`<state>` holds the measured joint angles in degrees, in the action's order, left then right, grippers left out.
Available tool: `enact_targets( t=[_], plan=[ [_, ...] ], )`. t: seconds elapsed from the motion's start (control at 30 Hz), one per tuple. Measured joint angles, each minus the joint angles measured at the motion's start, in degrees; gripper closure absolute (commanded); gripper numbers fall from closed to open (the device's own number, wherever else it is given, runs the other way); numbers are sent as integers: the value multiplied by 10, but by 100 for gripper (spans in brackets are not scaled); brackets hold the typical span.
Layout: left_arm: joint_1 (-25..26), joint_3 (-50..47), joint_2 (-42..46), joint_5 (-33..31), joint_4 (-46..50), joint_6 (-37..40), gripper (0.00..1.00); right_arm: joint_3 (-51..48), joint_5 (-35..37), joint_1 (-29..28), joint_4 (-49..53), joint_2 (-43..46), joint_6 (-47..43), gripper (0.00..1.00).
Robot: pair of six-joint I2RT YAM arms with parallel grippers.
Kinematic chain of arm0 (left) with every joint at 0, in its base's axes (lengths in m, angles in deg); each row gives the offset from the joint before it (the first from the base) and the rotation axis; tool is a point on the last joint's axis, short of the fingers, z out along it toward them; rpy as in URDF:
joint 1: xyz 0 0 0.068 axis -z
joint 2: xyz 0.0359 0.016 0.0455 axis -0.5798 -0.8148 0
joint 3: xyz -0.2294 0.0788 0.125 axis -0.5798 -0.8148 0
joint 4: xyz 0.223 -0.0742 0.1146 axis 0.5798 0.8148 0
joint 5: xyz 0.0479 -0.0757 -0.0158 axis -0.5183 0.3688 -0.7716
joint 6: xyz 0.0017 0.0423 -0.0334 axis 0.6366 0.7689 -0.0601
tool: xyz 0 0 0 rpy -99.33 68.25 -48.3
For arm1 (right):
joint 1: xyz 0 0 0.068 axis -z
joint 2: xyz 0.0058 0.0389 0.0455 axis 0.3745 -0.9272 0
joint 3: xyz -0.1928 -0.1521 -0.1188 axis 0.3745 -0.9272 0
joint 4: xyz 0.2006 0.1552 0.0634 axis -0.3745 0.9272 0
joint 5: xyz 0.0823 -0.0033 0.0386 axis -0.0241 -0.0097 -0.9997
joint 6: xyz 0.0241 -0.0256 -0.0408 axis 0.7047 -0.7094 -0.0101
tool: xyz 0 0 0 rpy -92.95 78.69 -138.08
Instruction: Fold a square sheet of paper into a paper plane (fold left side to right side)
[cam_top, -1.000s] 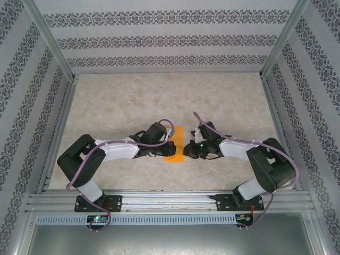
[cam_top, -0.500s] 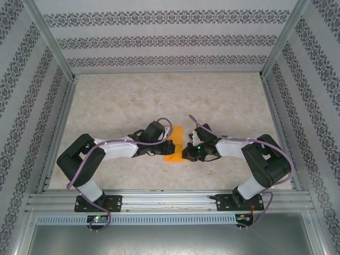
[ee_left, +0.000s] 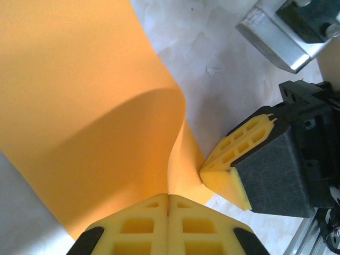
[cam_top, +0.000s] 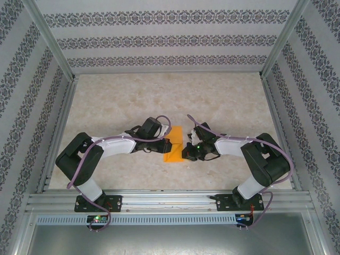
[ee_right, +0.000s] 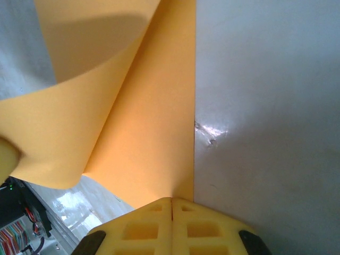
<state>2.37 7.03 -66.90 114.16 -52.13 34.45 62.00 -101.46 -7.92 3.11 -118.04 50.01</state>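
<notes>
Left gripper (ee_left: 169, 197): jaws shut, pinching the lifted edge of the paper (ee_left: 79, 106), likely to carry that flap over to the right. Right gripper (ee_right: 171, 201): jaws shut, tips on the paper's right edge, seemingly pinning it. Paper lies mid-tabletop (cam_top: 133, 101) between them, left part curled up. Count: one paper, two grippers.
</notes>
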Motion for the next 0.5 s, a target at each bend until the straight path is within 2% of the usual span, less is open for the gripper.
enact_targets(
  t=[0.5],
  plan=[
    [-20,11,-46,9,3,44,100,0,0,0,2,0,-7,100]
  ],
)
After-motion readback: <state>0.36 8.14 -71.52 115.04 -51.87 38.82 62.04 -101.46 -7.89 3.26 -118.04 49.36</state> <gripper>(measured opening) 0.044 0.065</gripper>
